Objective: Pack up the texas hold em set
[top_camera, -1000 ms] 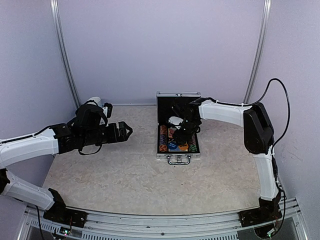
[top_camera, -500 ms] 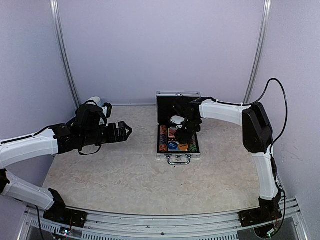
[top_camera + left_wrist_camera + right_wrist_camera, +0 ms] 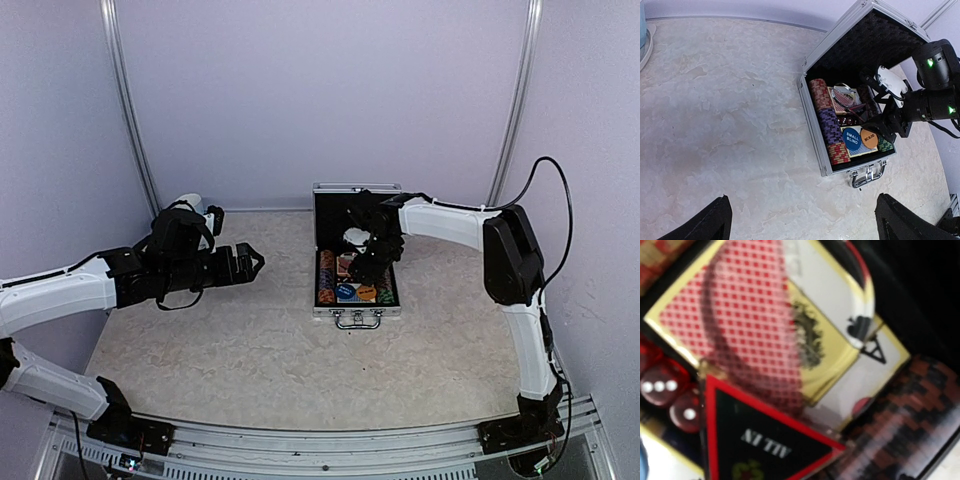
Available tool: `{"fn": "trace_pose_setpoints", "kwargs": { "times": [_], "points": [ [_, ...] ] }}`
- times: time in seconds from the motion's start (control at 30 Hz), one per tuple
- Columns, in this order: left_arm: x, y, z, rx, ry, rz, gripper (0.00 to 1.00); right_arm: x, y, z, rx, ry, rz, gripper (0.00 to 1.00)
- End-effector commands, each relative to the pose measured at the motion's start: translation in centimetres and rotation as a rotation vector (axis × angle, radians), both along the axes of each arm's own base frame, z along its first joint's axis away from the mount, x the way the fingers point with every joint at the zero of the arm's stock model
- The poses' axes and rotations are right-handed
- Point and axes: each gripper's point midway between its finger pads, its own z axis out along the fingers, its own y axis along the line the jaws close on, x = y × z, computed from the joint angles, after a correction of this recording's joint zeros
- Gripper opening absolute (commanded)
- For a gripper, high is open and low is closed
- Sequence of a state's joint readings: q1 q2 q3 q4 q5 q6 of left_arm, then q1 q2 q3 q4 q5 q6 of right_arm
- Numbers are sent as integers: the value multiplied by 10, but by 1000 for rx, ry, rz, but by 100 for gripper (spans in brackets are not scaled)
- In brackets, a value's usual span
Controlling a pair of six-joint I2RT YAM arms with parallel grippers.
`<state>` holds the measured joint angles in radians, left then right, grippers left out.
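While its lid stands upright, the small silver case sits open toward the back of the table, a little right of centre, with its handle facing the arm bases. Inside, chip stacks lie in a row along the left wall. A blue button and an orange button rest side by side near the front. The right wrist view shows a red-checked card deck close up. A black, red-edged triangular marker overlaps that deck, and red dice lie just beside it. The right gripper hangs low over the case's contents, and its jaws are apart. The left gripper hovers well to the left of the case. Its fingers are spread wide with nothing between them. A light blue mug stands behind the left arm near the back wall.
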<state>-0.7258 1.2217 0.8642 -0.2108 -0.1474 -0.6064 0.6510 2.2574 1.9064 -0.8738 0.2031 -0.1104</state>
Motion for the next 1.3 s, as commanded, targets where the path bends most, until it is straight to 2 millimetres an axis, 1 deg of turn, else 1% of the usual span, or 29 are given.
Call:
{"fn": "trace_pose_setpoints", "kwargs": {
  "times": [0.0, 0.1, 0.23, 0.4, 0.53, 0.63, 0.77, 1.0, 1.1, 1.2, 1.27],
  "points": [
    [2, 4, 2, -12, -6, 20, 99, 15, -12, 4, -37, -54, -60, 84],
    [2, 4, 3, -14, -8, 20, 99, 21, -20, 9, -62, -89, -102, 83],
    [2, 4, 3, -15, -9, 19, 99, 27, -25, 14, -58, -112, -136, 83],
    [2, 3, 3, -14, -9, 18, 99, 35, -22, 16, -39, -137, -168, 82],
    [3, 2, 2, -18, -7, 16, 99, 39, -15, 15, -16, -144, -172, 82],
    [3, 2, 1, -16, -6, 14, 99, 42, -17, 16, -15, -159, -210, 82],
    [6, 2, 2, -14, -11, 18, 99, 39, -17, 16, -14, -149, -208, 82],
    [19, -2, 11, -35, -28, 24, 99, 20, -12, 32, 56, -133, -186, 82],
    [25, -6, 18, -47, -43, 20, 99, 16, -16, 38, 64, -147, -206, 82],
    [32, -12, 21, -53, -51, 14, 99, 14, -24, 43, 61, -170, -244, 82],
    [37, -16, 21, -55, -53, 11, 99, 12, -25, 43, 69, -173, -254, 82]
  ]
}}
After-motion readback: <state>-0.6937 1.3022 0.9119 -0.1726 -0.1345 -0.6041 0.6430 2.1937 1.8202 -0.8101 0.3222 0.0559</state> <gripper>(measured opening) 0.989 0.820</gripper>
